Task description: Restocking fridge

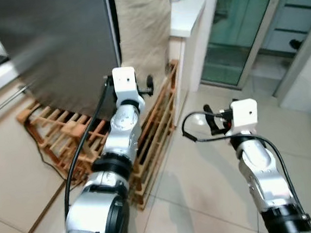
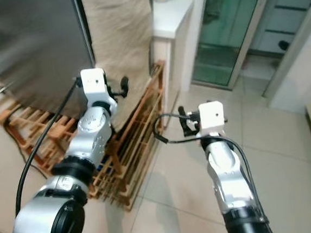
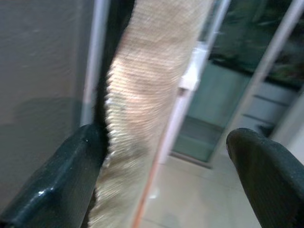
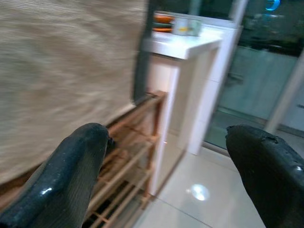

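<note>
The fridge [image 1: 57,49], a tall dark grey steel body with its door closed, stands at the upper left of the head views, its lower edge just above a wooden rack [image 1: 64,135] that lies on the tiled floor [image 1: 205,183]. Beside the fridge, on the side toward the glass door, a beige woven cloth [image 1: 142,30] hangs down, reaching the rack's upright end. Past the cloth from the fridge stands a white counter [image 1: 187,15], and beyond that a sliding glass door [image 1: 246,27].

The left hand [image 1: 144,86] is raised close to the fridge's front corner; in its wrist view its two black fingers [image 3: 61,185] are spread wide, one at the fridge's edge and the cloth between them. The right hand [image 1: 213,121] hovers over the floor, well apart from the fridge, fingers [image 4: 71,166] likewise spread, holding nothing.
</note>
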{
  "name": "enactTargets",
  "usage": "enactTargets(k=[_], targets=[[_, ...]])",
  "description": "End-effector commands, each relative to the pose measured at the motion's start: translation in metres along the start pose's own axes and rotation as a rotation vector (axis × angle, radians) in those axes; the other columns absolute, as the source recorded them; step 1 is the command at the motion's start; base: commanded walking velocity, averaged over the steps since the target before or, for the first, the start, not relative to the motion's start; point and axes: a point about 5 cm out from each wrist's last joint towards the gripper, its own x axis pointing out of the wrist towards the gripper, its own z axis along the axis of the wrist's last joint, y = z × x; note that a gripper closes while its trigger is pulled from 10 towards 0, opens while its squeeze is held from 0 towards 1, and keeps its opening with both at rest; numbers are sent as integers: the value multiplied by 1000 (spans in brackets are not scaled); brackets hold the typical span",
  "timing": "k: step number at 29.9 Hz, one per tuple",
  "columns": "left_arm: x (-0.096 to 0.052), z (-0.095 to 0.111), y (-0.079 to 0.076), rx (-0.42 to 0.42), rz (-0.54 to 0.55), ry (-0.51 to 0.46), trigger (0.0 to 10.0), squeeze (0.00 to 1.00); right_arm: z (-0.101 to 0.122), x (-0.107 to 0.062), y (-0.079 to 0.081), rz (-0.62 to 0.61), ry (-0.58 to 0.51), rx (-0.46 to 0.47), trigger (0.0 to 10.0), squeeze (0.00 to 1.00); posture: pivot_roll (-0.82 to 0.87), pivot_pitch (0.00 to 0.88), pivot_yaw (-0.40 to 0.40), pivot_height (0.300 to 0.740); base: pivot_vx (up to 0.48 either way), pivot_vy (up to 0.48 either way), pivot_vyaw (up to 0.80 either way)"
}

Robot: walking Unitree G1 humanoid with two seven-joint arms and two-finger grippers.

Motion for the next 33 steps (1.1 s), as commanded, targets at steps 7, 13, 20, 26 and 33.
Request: enactTargets(k=[7, 13, 20, 26, 33], targets=[[1, 17, -136, -244, -602, 11, 10000, 0, -3, -15, 3, -1, 17, 24, 10000, 0, -156, 0, 21, 740, 0, 0, 0], [-34, 11, -220, -303, -939, 0, 10000, 0, -20, -57, -8, -41, 90, 30, 10000, 0, -204, 0, 32, 740, 0, 0, 0], [-29, -36, -129, -56, -772, 72, 10000, 0, -14, -48, -9, -14, 81, -3, 10000, 0, -198, 0, 0, 740, 0, 0, 0], [-70, -97, -6, 233, -483, 300, 10000, 0, -12, -41, -4, 28, 85, -1, 10000, 0, -130, 0, -20, 740, 0, 0, 0], [-104, -103, 89, 262, -5, 392, 10000, 0, -14, -31, 3, 81, 94, -7, 10000, 0, -69, 0, -53, 740, 0, 0, 0]])
